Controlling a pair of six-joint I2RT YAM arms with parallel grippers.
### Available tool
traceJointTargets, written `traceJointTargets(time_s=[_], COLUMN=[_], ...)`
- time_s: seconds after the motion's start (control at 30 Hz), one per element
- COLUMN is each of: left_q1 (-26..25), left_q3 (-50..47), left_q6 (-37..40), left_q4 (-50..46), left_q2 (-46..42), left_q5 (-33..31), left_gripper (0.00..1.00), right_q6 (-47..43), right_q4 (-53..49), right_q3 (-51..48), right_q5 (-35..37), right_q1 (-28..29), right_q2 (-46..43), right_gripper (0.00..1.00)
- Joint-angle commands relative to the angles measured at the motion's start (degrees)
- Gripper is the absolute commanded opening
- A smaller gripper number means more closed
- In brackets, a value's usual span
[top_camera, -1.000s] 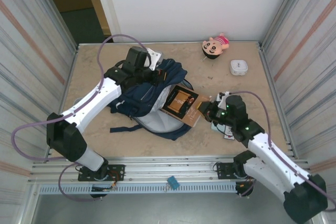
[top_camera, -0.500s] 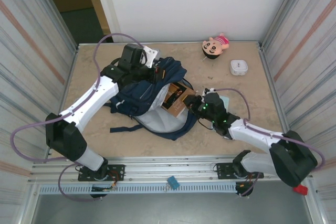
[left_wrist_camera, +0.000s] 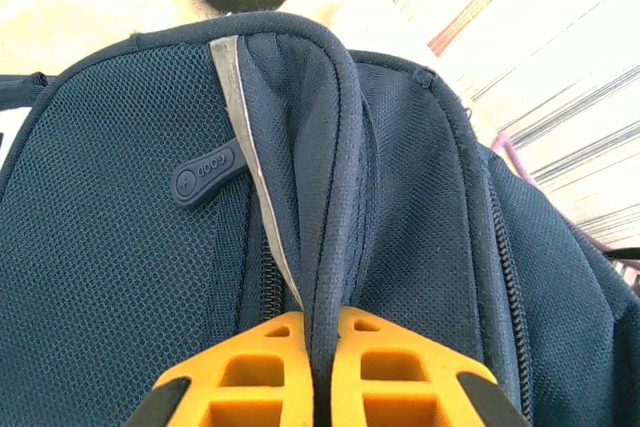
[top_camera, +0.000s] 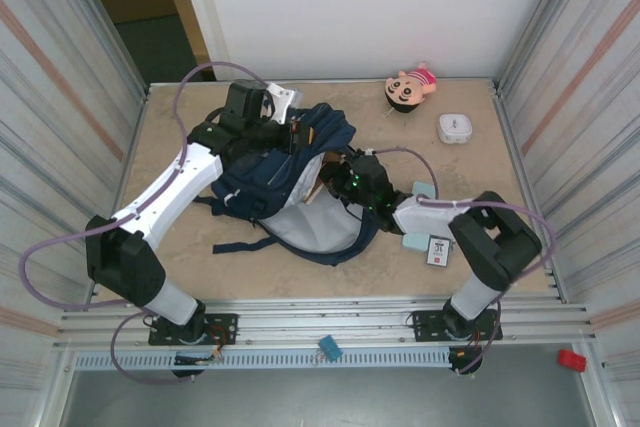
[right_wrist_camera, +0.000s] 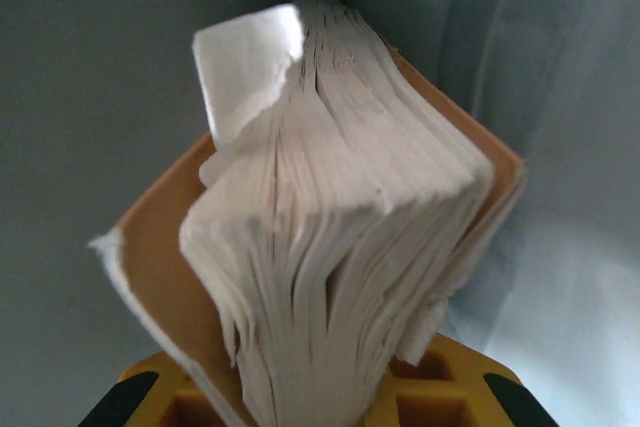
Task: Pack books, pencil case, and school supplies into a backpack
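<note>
Endwise, book point(right_wrist_camera: 330, 247) (tan cover) into backpack point(left_wrist_camera: 100, 247)

The backpack point(left_wrist_camera: 120, 197) is matt navy cloth with a coarse mesh weave, a smooth rubbery zip pull point(left_wrist_camera: 205, 172) and sleek pale grey lining point(top_camera: 300, 225). The book point(right_wrist_camera: 340, 247) inside the backpack has rough-edged paper pages in a matt tan card cover. The counter point(top_camera: 170, 137) beneath the backpack looks like matt, mottled beige stone.

A pink doll point(top_camera: 410, 85) lay at the upper right, a white box point(top_camera: 455, 128) near it on the tan table point(top_camera: 175, 137).
</note>
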Motion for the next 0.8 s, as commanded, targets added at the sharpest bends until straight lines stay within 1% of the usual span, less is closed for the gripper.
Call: traceJointTargets(time_s=[0.0, 0.07, 0.13, 0.17, 0.2, 0.23, 0.33, 0.47, 0.53, 0.63, 0.67, 0.7, 0.73, 0.77], left_q1=[0.44, 0.64, 0.7, 0.78, 0.86, 0.92, 1.04, 1.82, 2.19, 2.29, 2.29, 2.41, 2.4, 2.45], left_q3=[2.41, 2.29, 2.11, 1.96, 1.84, 1.71, 1.07, -0.2, -0.4, -0.46, -0.43, -0.58, -0.89, -1.03], left_q6=[-0.4, -0.61, -0.92, -0.87, -0.76, -0.72, -0.58, -0.93, -0.95, -0.1, 0.21, 0.5, 0.79, 0.91], left_q4=[8.06, 7.95, 7.85, 7.74, 7.72, 7.67, 7.81, 8.5, 8.44, 7.52, 7.24, 7.03, 6.76, 6.71], left_q2=[-3.48, -3.63, -3.75, -3.72, -3.76, -3.83, -4.04, -4.38, -4.51, -4.88, -4.98, -5.19, -5.32, -5.46], left_q5=[4.43, 4.46, 4.46, 4.38, 4.26, 4.01, 3.8, 3.83, 3.7, 2.42, 1.96, 1.35, 0.78, 0.53], left_gripper=[0.0, 0.0, 0.0, 0.0, 0.0, 0.0, 0.0, 0.0, 0.0, 0.0, 0.0, 0.0, 0.0, 0.0], right_q6=[2.05, 2.69, 3.09, 3.09, 3.17, 3.01, 2.92, 1.91, 1.25, 0.98, 0.85, 0.49, -0.08, -0.3], right_q4=[5.83, 6.26, 3.59, 2.21, 0.84, -0.2, -2.31, -5.33, -6.48, -7.4, -7.82, -8.52, -9.19, -9.61], right_q3=[4.89, 6.73, 8.41, 8.86, 9.05, 9.34, 9.31, 8.06, 7.5, 5.85, 5.28, 4.69, 4.14, 3.53], right_q5=[0.13, 0.54, 0.98, 1.43, 1.81, 1.79, 0.37, -0.05, -0.66, -1.69, -1.86, -1.99, -2.23, -2.56], right_q1=[0.76, 1.32, 1.46, 1.47, 1.48, 1.32, 0.86, 0.35, -0.07, -0.64, -0.79, -0.95, -1.0, -1.15], right_q2=[4.85, 7.77, 9.77, 10.62, 11.17, 11.8, 13.02, 11.82, 10.85, 9.04, 8.34, 7.43, 6.4, 5.64], right_gripper=[0.0, 0.0, 0.01, 0.03, 0.06, 0.12, 0.25, 0.34, 0.44, 0.49, 0.52, 0.63, 0.67, 0.69])
